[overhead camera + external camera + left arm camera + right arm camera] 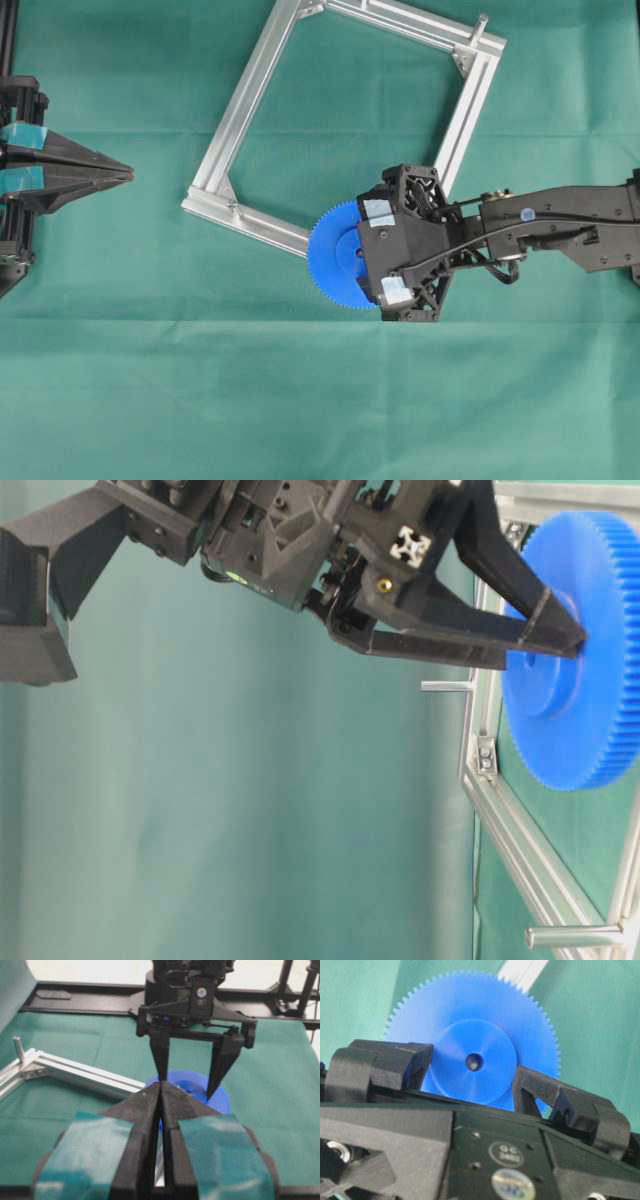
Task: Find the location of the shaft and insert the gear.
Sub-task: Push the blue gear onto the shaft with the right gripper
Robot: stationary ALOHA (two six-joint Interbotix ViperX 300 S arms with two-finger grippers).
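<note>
The blue gear (335,258) lies flat over the lower corner of the aluminium frame (235,115). My right gripper (372,252) is shut on its raised hub (472,1062), one finger on each side. In the right wrist view a tiny shiny circle, the shaft (473,1062), shows end-on inside the gear's centre hole (470,1058). How deep the shaft sits in the gear I cannot tell. My left gripper (128,172) rests far to the left, shut and empty, its fingertips (150,1091) pressed together and pointing at the gear (200,1087).
The square frame lies tilted on the green cloth. A grey peg (481,24) stands at its upper right corner, the corner seen in the left wrist view. A thin pin (445,687) juts from the rail beside the right fingers.
</note>
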